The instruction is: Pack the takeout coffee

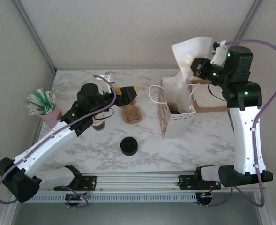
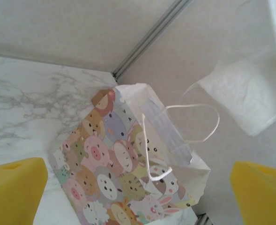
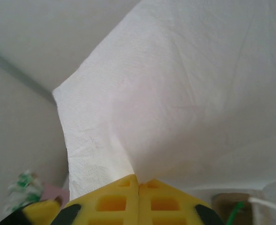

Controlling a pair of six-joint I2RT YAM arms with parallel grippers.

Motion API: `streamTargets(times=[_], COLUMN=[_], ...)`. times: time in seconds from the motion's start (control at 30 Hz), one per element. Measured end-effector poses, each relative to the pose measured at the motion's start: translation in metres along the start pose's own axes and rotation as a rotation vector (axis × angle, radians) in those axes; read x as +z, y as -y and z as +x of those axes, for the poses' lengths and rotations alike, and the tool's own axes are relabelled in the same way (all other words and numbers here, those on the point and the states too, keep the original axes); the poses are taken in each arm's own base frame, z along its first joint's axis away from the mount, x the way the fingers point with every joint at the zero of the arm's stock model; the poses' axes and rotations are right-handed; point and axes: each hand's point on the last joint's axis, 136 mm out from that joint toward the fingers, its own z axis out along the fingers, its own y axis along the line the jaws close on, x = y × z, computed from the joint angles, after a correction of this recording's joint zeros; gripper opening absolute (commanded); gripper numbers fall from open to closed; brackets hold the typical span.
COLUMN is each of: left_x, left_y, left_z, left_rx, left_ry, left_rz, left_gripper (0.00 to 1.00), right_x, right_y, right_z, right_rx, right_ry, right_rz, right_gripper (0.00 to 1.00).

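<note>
An animal-print paper bag (image 1: 165,116) stands open at mid-table, and the left wrist view looks at its printed side (image 2: 114,164) and white handles. A dark round shape (image 1: 175,113) lies inside the bag; I cannot tell whether it is the takeout coffee. My left gripper (image 1: 127,95) hovers left of the bag, its yellow fingers (image 2: 16,190) wide open with nothing between them. My right gripper (image 1: 194,69) is raised above the bag's far side. Its pads (image 3: 123,201) are shut on a white paper napkin (image 3: 175,93) that hangs over the bag (image 1: 188,51).
A low black pile of lids (image 1: 128,146) sits near the front. Under the left arm stands a stack of cups (image 1: 99,123), with a brown pulp piece (image 1: 131,114) beside it. A pink cup of straws (image 1: 45,107) is at the left. A brown box (image 1: 209,97) sits right of the bag.
</note>
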Motion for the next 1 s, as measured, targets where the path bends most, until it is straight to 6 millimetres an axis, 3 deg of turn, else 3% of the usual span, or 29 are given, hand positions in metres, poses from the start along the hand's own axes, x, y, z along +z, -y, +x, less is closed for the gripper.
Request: streamTargets(times=[0.17, 0.27, 0.57, 0.8, 1.0], left_x=[-0.003, -0.003, -0.001, 0.004, 0.023], left_y=[-0.004, -0.005, -0.006, -0.007, -0.012], left_z=[0.010, 0.015, 0.020, 0.024, 0.045], left_rx=[-0.027, -0.037, -0.052, -0.054, -0.071], left_ry=[-0.014, -0.026, -0.036, -0.047, -0.114], left_rz=[-0.003, -0.005, -0.001, 0.001, 0.004], left_gripper=[1.00, 1.00, 1.00, 0.98, 0.93], right_x=[0.013, 0.025, 0.051, 0.043, 0.030], right_y=[-0.038, -0.043, -0.011, 0.006, 0.018], right_z=[0.026, 0.040, 0.071, 0.082, 0.087], right_rx=[-0.017, -0.006, 0.042, 0.029, 0.005], right_ry=[-0.116, -0.184, -0.321, -0.345, -0.348], right_rz=[-0.158, -0.190, -0.077, 0.016, 0.088], right_gripper=[0.00, 0.00, 0.00, 0.00, 0.00])
